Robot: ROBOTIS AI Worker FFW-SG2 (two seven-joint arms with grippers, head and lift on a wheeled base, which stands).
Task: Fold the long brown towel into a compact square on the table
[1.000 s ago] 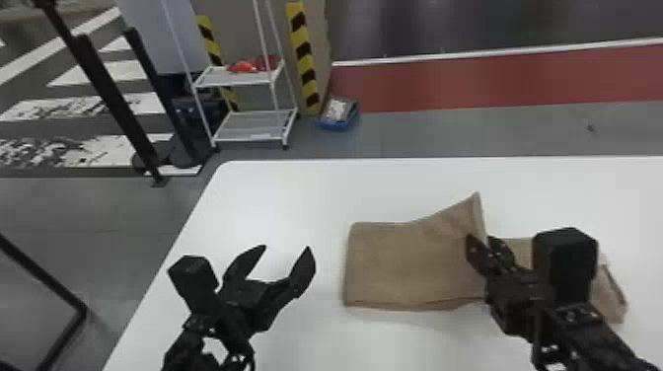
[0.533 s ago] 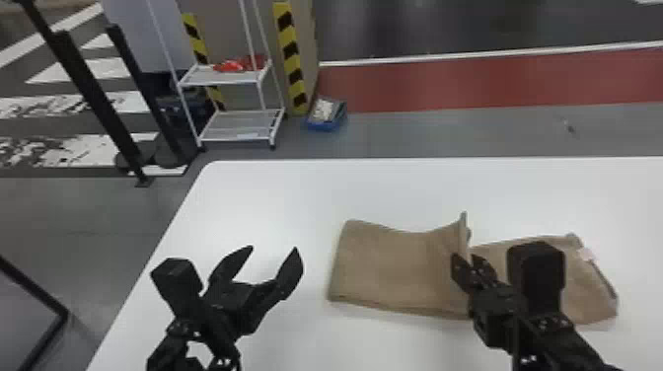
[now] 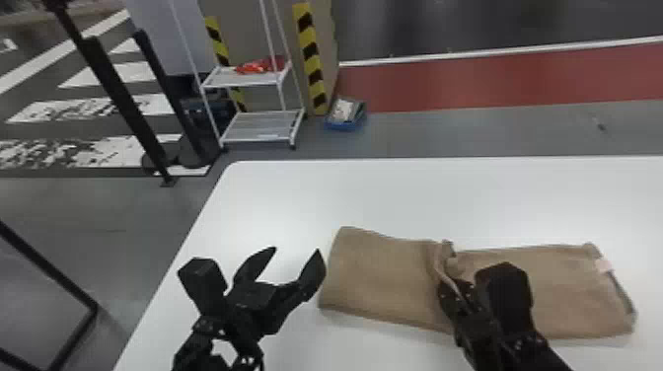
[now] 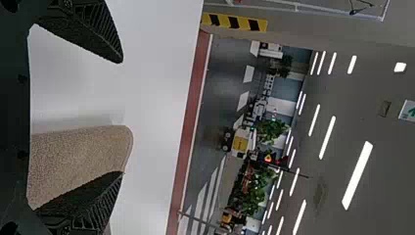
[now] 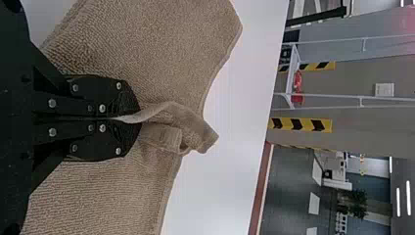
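One towel [image 3: 380, 281], two grippers [image 3: 293, 250]

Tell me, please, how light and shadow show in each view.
Head view: a soft sheen on the white table; left wrist view: ceiling lights glaring white, a soft grey shadow beside the towel; right wrist view: bright ceiling strips.

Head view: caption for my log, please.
Right black tool pinching a ridge of the long brown towel on the white table, left black tool open beside it.
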